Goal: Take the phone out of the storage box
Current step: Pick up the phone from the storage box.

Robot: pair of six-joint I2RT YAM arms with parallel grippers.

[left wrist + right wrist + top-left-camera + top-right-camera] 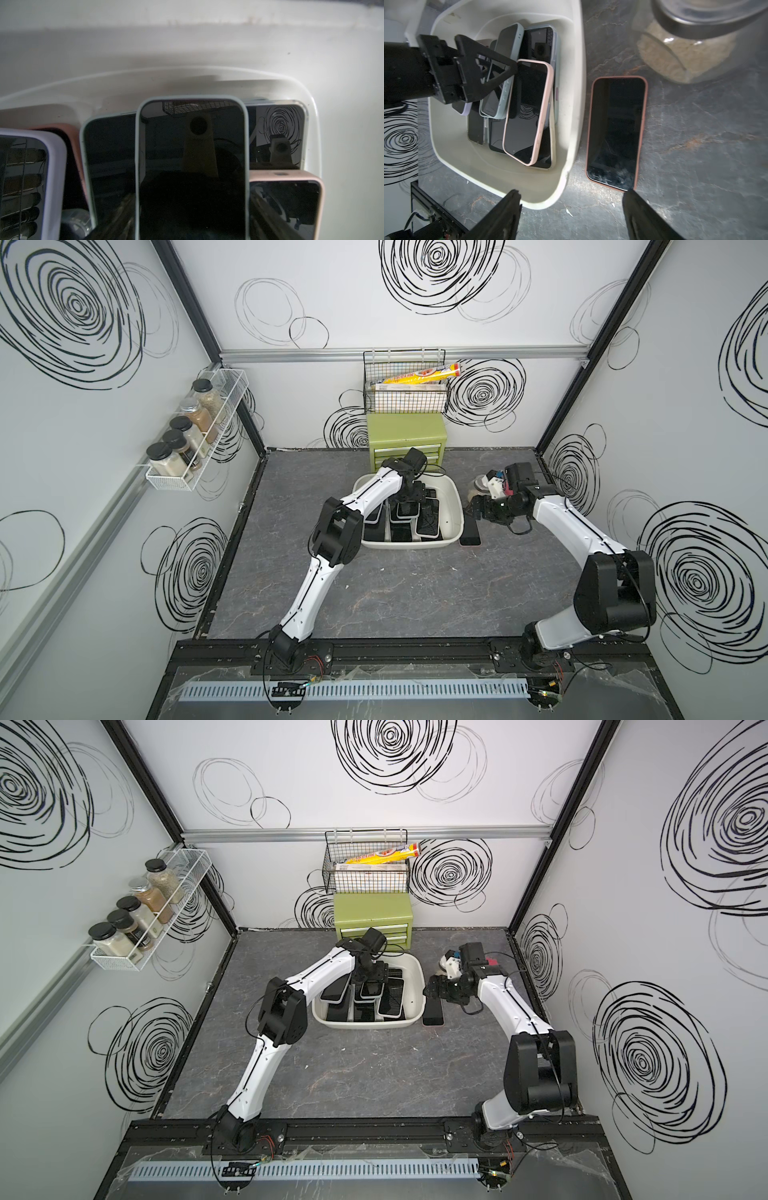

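While the left claw reaches down inside the storage box, its tip meets a mint-cased phone lying directly ahead of it on top of the heap. The fingers appear to be clamped on that phone. The right claw hangs over the desk with its fingers wide apart and nothing between them.

Progress: a coral-cased phone lies flat and screen up on the desk just ahead of the right claw, outside the box and close beside its wall. On that evidence one phone is already out. The box holds several more, overlapping with their screens up, among them a pink-cased phone beside the left claw's tip. The mint-cased one appears to be the next candidate, and it has not yet cleared the rim.

Lettering: nothing can be read. The dark screens show only reflections and no maker's mark. A yellow roll in the black wire basket, beyond the left claw, carries print — too small to make out. The spice jars show no legible labels, and the glass jar of pale grains ahead of the right claw shows none at all.
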